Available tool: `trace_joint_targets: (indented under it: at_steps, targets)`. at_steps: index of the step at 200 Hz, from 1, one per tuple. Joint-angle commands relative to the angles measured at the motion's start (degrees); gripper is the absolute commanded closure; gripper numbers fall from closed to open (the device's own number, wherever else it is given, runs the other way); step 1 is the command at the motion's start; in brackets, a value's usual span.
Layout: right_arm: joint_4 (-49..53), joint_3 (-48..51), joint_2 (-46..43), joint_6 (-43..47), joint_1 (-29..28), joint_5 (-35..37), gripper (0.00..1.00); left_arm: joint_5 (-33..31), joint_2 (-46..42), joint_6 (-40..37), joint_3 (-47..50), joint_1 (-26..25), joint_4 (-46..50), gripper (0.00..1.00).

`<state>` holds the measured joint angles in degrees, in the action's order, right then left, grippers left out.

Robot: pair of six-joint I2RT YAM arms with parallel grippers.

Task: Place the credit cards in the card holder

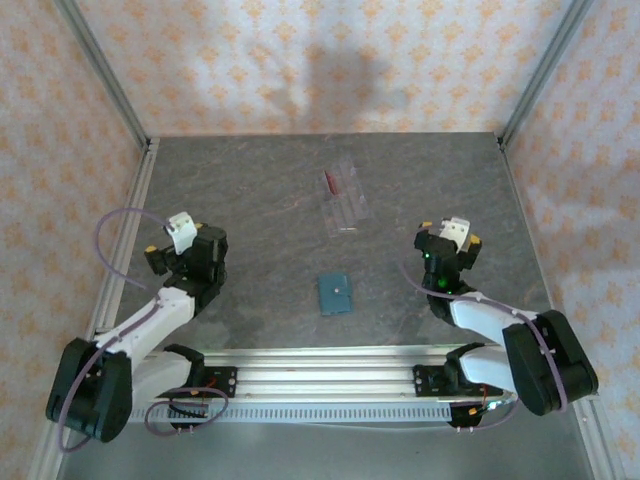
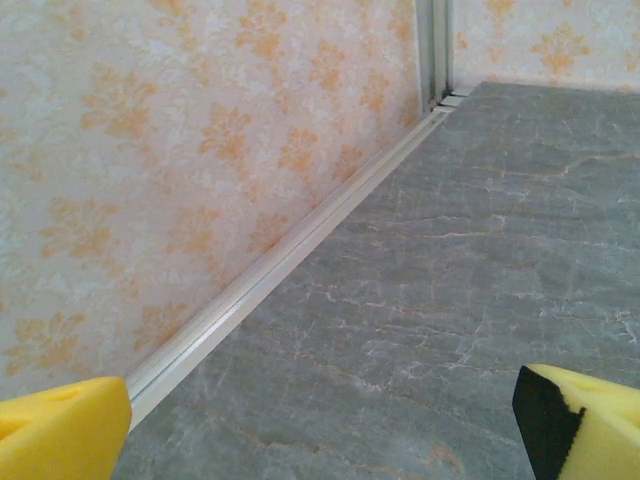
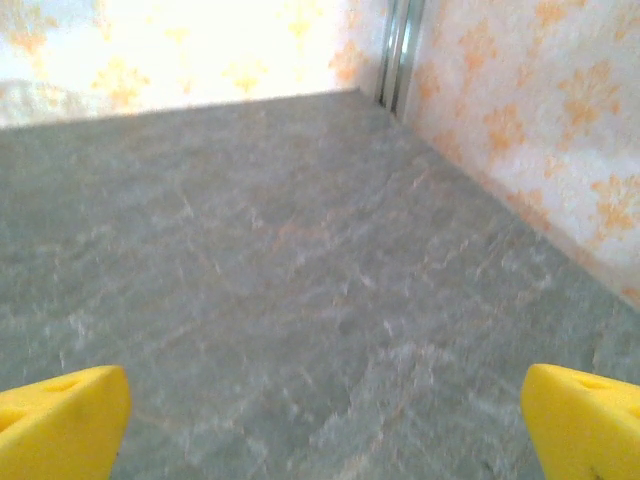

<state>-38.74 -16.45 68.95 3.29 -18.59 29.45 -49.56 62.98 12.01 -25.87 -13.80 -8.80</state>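
Standing wide open and empty at either side, the left gripper and right gripper hold nothing. The credit cards lie mid-table beyond the teal card holder. By my reckoning, none is loaded yet.
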Motion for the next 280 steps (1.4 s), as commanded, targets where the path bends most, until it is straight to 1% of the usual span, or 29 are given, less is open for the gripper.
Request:
trace_joint_targets:
  at_steps: [1, 12, 17, 24, 37, 44, 55, 64, 75, 86, 101, 105, 110, 117, 127, 139, 152, 174, 190, 197, 201, 209, 216, 224, 235, 265, 280]
  targets:
    - [-6.23, -0.81, 1.75, 2.48, 2.00, 0.87, 0.00, 4.32, 4.07, -7.23, 1.46, 2.64, -12.07, 0.01]
    - [-5.63, -0.75, 4.19, -0.93, 4.57, -1.15, 0.00, 6.01, 6.36, -8.53, 2.59, 2.82, -15.92, 0.01]
    - [-6.87, -0.76, 5.49, -1.76, 5.69, -2.05, 0.00, 6.56, 7.16, -9.01, 2.66, 2.97, -16.74, 0.01]
    - [-7.03, -1.20, 5.95, -1.37, 6.10, -2.45, 0.00, 7.94, 8.02, -9.91, 3.10, 2.92, -18.95, 0.01]
    - [-5.03, -2.24, 6.43, -0.62, 7.31, -6.18, 0.00, 10.89, 9.13, -11.39, 4.49, 2.98, -23.78, 0.00]
    - [-5.53, -2.66, 7.27, -0.24, 7.91, -7.83, 0.00, 12.50, 9.39, -11.27, 4.89, 2.97, -25.16, 0.01]
    - [-5.13, -3.56, 8.26, 1.16, 8.18, -9.34, 0.00, 13.03, 10.13, -10.63, 5.71, 3.06, -28.94, 0.00]
    - [-6.90, -3.39, 9.06, 2.73, 8.43, -10.87, 0.00, 14.31, 10.75, -10.21, 6.00, 3.28, -30.52, 0.01]
    - [-12.08, -1.75, 11.58, 3.05, 9.07, -11.35, 0.00, 16.25, 11.81, -10.09, 6.26, 3.48, -32.70, 0.00]
    - [-20.40, 0.59, 15.70, 2.42, 9.78, -11.03, 0.00, 17.13, 14.82, -9.49, 6.11, 4.24, -35.45, 0.01]
    - [-33.29, 3.68, 22.31, 2.61, 10.27, -11.68, 0.00, 16.75, 18.74, -10.07, 3.58, 4.40, -35.69, 0.00]
    - [-36.61, 4.06, 23.55, 3.09, 10.25, -11.64, 0.00, 17.79, 18.92, -10.16, 2.42, 4.32, -33.47, 0.00]
    - [-38.20, 4.40, 23.86, 3.24, 10.28, -11.99, 0.00, 19.37, 19.17, -10.66, 1.62, 4.32, -31.90, 0.00]
    - [-35.67, 4.16, 22.18, 2.82, 10.24, -12.56, 0.00, 20.15, 20.04, -11.61, 1.77, 4.33, -33.69, 0.01]
    - [-28.58, 2.37, 19.94, 2.55, 10.49, -13.89, 0.00, 20.87, 19.64, -11.24, 1.78, 4.42, -32.65, 0.00]
    - [-24.49, 0.20, 20.20, 3.71, 10.85, -17.00, 0.00, 21.57, 19.49, -11.44, 2.38, 4.51, -33.74, 0.00]
    - [-24.26, -0.26, 20.64, 3.80, 11.11, -18.30, 0.00, 22.81, 19.64, -11.91, 2.58, 4.55, -34.29, 0.00]
    - [-22.78, -0.89, 20.39, 3.65, 11.70, -20.15, 0.00, 27.53, 19.62, -12.15, 5.07, 5.65, -38.25, 0.00]
    - [-20.45, -1.73, 19.96, 3.25, 12.47, -21.98, 0.00, 30.50, 23.22, -13.18, 3.49, 6.27, -38.81, 0.01]
    - [-19.50, -2.26, 20.08, 3.04, 12.95, -22.86, 0.00, 31.78, 22.79, -12.56, 3.53, 6.89, -38.06, 0.01]
    - [-19.21, -2.39, 19.97, 2.86, 13.32, -23.52, 0.00, 31.77, 22.44, -12.44, 3.44, 6.99, -37.03, 0.01]
    - [-18.03, -2.73, 19.79, 2.56, 13.86, -24.70, 0.00, 31.62, 23.13, -12.92, 3.71, 7.02, -38.99, 0.01]
    - [-17.64, -3.01, 19.87, 2.23, 14.29, -25.25, 0.00, 31.86, 22.65, -12.47, 3.19, 7.03, -36.89, 0.00]
    - [-16.63, -3.64, 19.99, 1.74, 14.66, -25.55, 0.00, 31.76, 23.03, -12.37, 3.21, 7.27, -37.77, 0.01]
    - [-14.77, -4.37, 19.75, 1.50, 15.15, -26.45, 0.00, 31.90, 22.80, -11.55, 2.75, 7.78, -36.40, 0.00]
    - [-13.09, -5.26, 19.88, 1.14, 15.25, -25.95, 0.00, 31.86, 22.78, -10.73, 2.51, 8.46, -35.85, 0.01]
    - [-13.19, -5.17, 19.75, 0.59, 15.25, -23.62, 0.01, 32.14, 22.80, -10.68, 2.49, 8.67, -35.80, 0.01]
